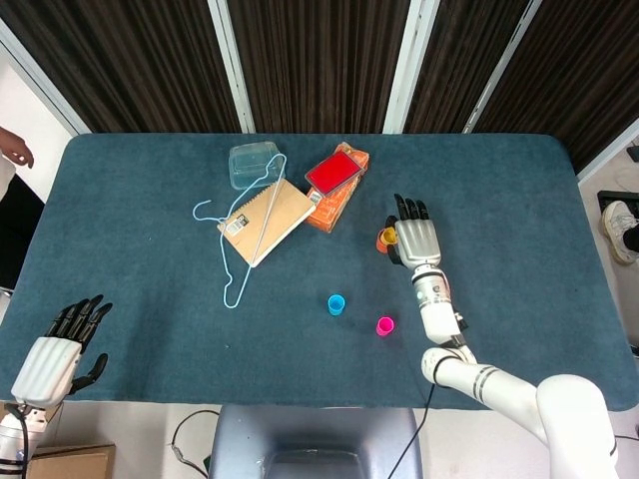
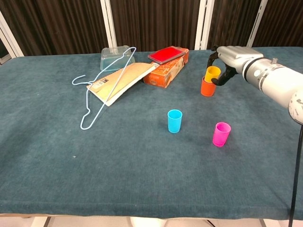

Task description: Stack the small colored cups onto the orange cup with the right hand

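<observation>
Right hand (image 2: 226, 60) pinches the yellow cup (image 2: 212, 74), seated partway in the orange cup (image 2: 207, 88); an off-centre release could topple both

Robot test room, staged like a lab.
A table (image 1: 150, 329) under a teal cloth is standing before dark curtains (image 1: 310, 60) split by white posts, a bystander's shoe (image 1: 621, 230) is showing at the floor edge, and odd props are lying about: a hanger (image 2: 94, 101), a notebook (image 1: 265, 220), small cups.
</observation>
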Robot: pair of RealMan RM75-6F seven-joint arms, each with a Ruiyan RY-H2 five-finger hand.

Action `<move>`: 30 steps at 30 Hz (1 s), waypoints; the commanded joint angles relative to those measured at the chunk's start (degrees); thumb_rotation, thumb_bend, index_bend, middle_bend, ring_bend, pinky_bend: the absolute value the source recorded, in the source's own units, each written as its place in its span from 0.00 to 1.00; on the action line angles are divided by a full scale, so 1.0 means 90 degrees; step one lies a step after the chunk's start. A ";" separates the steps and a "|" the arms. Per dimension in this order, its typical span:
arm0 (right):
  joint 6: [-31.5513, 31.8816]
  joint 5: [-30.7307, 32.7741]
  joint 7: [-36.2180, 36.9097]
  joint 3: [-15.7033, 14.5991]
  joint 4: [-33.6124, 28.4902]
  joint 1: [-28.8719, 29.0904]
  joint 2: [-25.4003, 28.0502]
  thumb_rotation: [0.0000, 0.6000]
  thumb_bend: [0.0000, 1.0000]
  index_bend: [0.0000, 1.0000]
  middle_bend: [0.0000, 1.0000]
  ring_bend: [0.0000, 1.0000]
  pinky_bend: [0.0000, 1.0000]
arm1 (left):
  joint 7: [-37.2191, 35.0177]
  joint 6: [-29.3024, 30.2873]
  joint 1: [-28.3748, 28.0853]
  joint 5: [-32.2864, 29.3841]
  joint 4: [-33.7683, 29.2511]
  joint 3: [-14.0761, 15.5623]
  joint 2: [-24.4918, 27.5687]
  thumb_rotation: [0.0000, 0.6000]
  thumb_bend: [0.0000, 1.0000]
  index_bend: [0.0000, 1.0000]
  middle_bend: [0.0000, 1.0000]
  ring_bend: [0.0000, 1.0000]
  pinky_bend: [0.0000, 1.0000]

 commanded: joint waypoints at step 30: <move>-0.0227 -0.1491 0.0534 -0.1336 -0.2961 -0.0604 0.0868 1.00 0.49 0.37 0.00 0.00 0.03 | -0.0198 0.0188 0.0069 0.0086 0.0010 0.0019 0.0086 1.00 0.43 0.00 0.00 0.00 0.11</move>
